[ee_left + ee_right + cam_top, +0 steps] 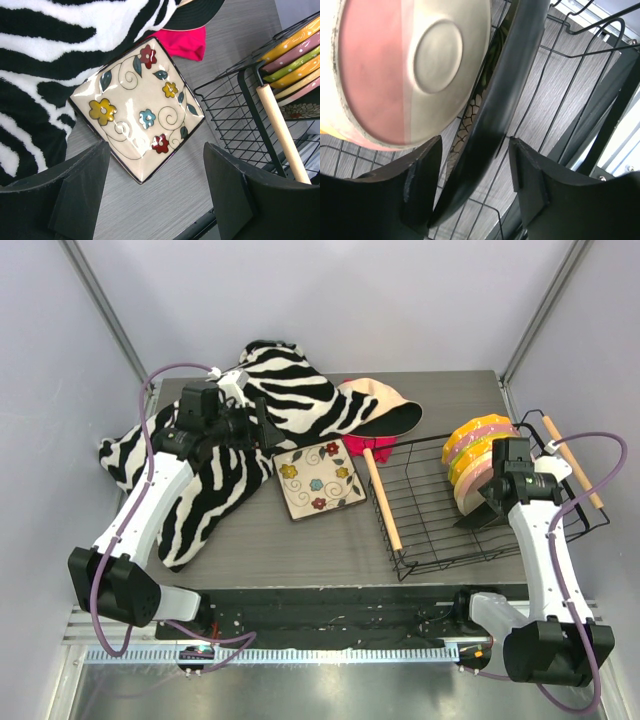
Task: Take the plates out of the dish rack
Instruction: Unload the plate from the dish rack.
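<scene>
The cream square plate with flowers lies flat on the table left of the black wire dish rack; it lies in the middle of the left wrist view. Several plates stand on edge in the rack's far right end, orange, pink and yellow-green. My left gripper is open and empty above the table by the plate's left side. My right gripper is open inside the rack, its jaws straddling the dark plate's rim beside the round pink-cream plate.
A zebra-striped cloth covers the left and back of the table. A peach hat and a red cloth lie behind the cream plate. The rack's wooden handles run along its left and right sides.
</scene>
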Motion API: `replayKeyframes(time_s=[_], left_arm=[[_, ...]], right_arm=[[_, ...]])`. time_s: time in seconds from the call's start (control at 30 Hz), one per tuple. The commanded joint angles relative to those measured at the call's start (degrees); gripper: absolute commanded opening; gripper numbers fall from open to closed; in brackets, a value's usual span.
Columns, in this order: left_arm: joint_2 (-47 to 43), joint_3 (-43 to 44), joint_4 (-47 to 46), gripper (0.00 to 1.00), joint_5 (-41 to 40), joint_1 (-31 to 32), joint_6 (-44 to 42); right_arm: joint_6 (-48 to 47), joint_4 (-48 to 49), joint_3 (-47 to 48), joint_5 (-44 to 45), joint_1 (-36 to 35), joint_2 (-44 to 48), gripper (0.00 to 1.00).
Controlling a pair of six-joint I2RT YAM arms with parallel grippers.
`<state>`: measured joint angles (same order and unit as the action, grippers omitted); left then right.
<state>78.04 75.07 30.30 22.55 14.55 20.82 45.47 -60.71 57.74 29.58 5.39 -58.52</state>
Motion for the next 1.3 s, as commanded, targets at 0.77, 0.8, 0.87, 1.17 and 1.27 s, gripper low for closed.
replayKeyframes(time_s=[0.77, 0.8, 0.87, 1.17, 1.27], left_arm=[[-2.2, -0.4, -2.4, 0.80, 0.7, -0.1, 0.3], [-2.2, -0.5, -2.4, 0.80, 0.7, -0.1, 0.4], [-2.2, -0.5, -2.4, 0.80, 0.7, -0.1, 0.4], [-2.0, -0.4, -2.4, 0.80, 1.8, -0.1, 0.6], [-1.8, -0.2, -2.3, 0.80, 2.2, -0.2, 0.6]], right_arm=[[-12.1, -1.2, 11.1, 6.6, 0.4, -8.1, 0.01], [-12.5, -1.5, 11.7, 6.7, 0.4, -8.5, 0.01], [-13.2, -2.2, 13.5, 6.5, 0.4, -9.3, 0.01], [-17.3, -5.4, 20.7, 5.7, 0.4, -11.7, 0.01], [-18.9, -5.4, 22.2, 4.1, 0.4, -11.2, 0.01]])
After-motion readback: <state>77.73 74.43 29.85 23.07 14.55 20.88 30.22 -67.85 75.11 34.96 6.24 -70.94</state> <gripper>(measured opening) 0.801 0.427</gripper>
